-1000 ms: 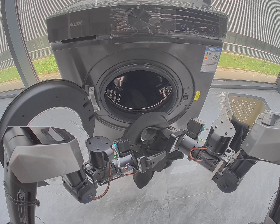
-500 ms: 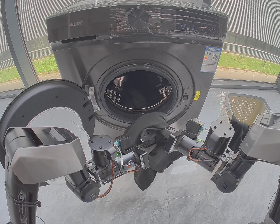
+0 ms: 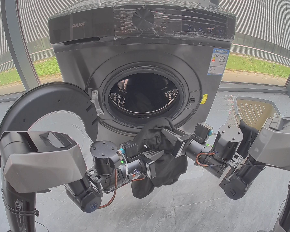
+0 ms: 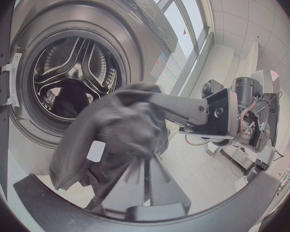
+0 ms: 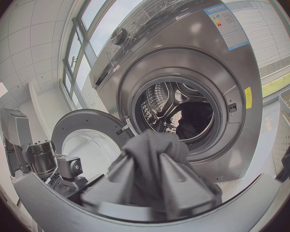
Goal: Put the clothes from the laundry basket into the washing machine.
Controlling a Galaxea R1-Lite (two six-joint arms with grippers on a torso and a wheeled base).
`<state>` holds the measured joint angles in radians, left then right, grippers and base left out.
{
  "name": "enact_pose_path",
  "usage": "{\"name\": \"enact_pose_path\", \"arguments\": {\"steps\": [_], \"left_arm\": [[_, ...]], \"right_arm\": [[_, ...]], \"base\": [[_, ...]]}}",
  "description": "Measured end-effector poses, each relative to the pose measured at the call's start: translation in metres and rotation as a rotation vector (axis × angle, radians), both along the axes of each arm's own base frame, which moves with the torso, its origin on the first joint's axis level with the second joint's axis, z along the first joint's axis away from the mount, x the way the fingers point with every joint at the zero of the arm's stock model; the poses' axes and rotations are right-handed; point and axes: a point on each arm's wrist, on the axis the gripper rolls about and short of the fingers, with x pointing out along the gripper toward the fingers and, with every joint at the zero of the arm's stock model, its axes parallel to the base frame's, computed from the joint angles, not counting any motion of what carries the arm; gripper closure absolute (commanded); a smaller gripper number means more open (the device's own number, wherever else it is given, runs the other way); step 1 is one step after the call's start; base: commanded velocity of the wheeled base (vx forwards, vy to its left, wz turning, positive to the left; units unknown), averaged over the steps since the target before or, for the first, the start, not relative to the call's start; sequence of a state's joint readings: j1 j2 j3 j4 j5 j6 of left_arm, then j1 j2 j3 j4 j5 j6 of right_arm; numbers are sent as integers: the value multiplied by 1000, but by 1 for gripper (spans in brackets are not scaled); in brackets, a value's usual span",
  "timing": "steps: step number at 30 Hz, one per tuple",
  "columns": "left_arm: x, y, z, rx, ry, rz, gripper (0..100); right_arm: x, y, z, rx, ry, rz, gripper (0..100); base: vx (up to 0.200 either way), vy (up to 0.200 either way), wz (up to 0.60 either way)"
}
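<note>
Though limp — crumpled dark garment (image 3: 167, 171) in both end effectors (image 3: 160, 154) (image 3: 166, 133)

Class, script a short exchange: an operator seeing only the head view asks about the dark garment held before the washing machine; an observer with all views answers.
Operator: The drum looks dark to me. Anything inside?
Observer: Yes, the right wrist view shows dark clothing lying low in it.
Operator: Does the left end effector grip the garment?
Observer: The left wrist view shows its fingers shut on a fold of it.
</note>
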<state>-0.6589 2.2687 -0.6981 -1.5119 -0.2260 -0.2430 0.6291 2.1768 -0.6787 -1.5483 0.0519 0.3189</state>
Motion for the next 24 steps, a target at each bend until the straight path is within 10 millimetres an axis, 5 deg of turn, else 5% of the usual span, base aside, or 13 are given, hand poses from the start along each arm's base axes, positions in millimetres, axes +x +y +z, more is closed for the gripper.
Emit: {"name": "enact_pose_path", "arguments": {"steps": [16,24], "left_arm": [[14,7,42,-89,-115,106,100],[27,11,66,-144,-194,180,100]], "right_arm": [[15,-25,0,-51,-35,-111,0],[15,-41,-18,-136,3,-146,0]], "base": [[0,0,0],[0,0,0]]}}
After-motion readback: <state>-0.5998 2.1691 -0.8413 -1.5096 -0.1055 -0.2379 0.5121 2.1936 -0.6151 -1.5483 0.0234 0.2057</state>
